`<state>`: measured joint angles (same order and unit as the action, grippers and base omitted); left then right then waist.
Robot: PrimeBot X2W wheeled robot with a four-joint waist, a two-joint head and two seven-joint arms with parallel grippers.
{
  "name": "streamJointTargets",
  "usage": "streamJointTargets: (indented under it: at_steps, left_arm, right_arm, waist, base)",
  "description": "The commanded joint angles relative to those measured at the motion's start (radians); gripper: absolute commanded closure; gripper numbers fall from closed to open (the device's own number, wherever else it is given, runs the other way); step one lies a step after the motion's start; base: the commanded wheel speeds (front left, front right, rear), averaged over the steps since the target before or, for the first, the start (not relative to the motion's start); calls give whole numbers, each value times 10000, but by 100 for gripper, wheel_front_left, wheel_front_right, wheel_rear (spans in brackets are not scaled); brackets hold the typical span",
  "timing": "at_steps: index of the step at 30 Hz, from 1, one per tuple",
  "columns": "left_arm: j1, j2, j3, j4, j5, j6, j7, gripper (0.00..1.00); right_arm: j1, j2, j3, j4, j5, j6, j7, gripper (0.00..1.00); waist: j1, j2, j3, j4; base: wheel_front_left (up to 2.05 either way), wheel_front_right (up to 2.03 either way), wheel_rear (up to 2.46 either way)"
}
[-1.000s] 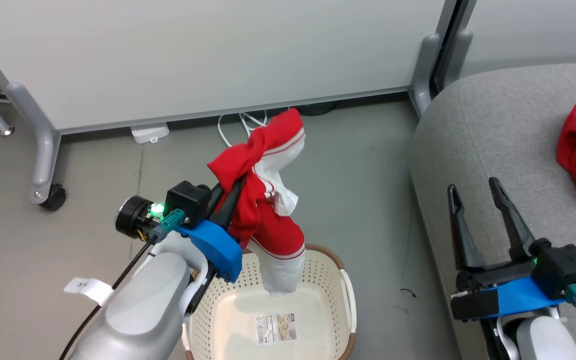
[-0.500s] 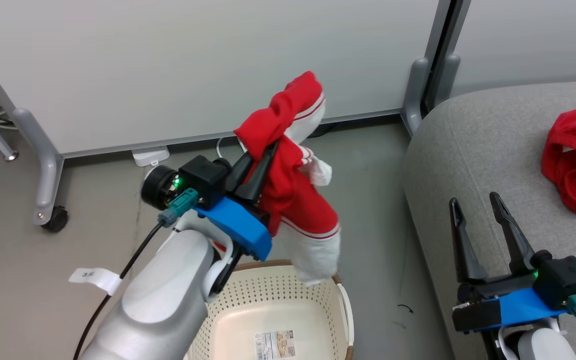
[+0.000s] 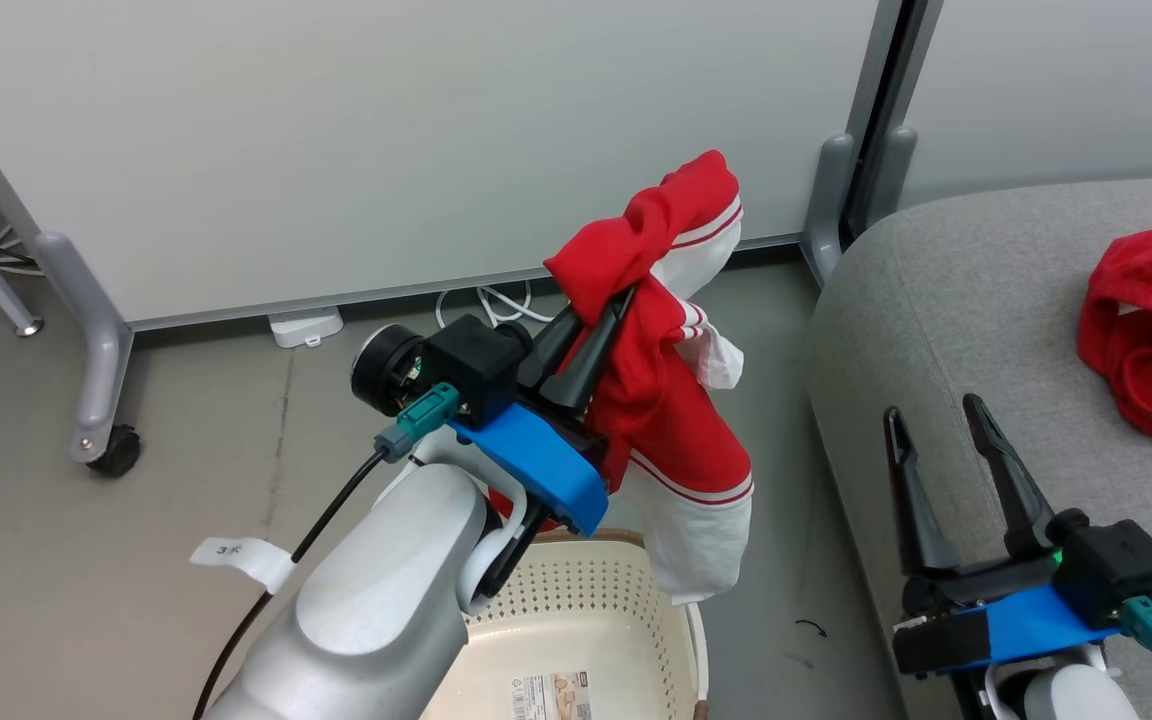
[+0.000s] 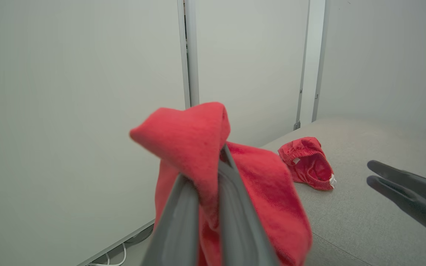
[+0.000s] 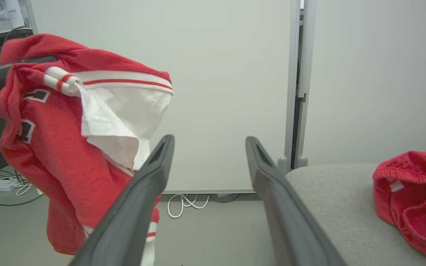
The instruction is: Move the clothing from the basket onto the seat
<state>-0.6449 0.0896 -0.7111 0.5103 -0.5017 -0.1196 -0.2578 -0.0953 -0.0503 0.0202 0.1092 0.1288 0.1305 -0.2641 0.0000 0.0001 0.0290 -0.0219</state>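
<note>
Left hand (image 3: pixel 601 318) pinches the red-and-white garment (image 3: pixel 676 440), which drapes over its tips and hangs to its right.

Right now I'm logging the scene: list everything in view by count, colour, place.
Upholstered sofa: one, light grey, right side.
Perforated plastic basket: one, cream-white, floor, left of sofa.
Striped fabric garment: one, red and white, hanging from left gripper.
Plain fabric garment: one, red, lying on the sofa.
Partition panels: several, white, at the back.
Cables: few, white, floor by the panels.
Left gripper: one, dark, shut on the striped fabric garment.
Right gripper: one, dark, open above the sofa's edge.
</note>
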Motion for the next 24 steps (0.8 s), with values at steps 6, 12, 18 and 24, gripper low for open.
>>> streamJointTargets:
  at_steps: [6, 12, 18, 24]
  left_arm:
    - [-162, 58, -90, -44, -5, -20, -5, 100]
    - [-238, 130, -157, -41, 65, 17, -12, 100]
    - [-356, 56, -294, -78, 105, 17, -22, 100]
    - [-450, -61, -504, -130, 150, 8, -35, 100]
  right_arm:
    - [-279, 0, 767, -288, -226, 5, -6, 0]
    - [-736, 0, 2366, -250, -474, 5, -6, 0]
    - [-1414, -21, 3443, 359, -574, 5, -6, 0]
    - [-2175, -10, 3676, 1506, -977, 5, -6, 0]
  waist:
    - [0, -1, 43, 24]
    - [0, -1, 109, 82]
    - [0, -1, 236, 239]
    - [0, -1, 349, 420]
  base:
    - [0, 0, 0]
    - [0, 0, 0]
    - [0, 0, 0]
    - [0, 0, 0]
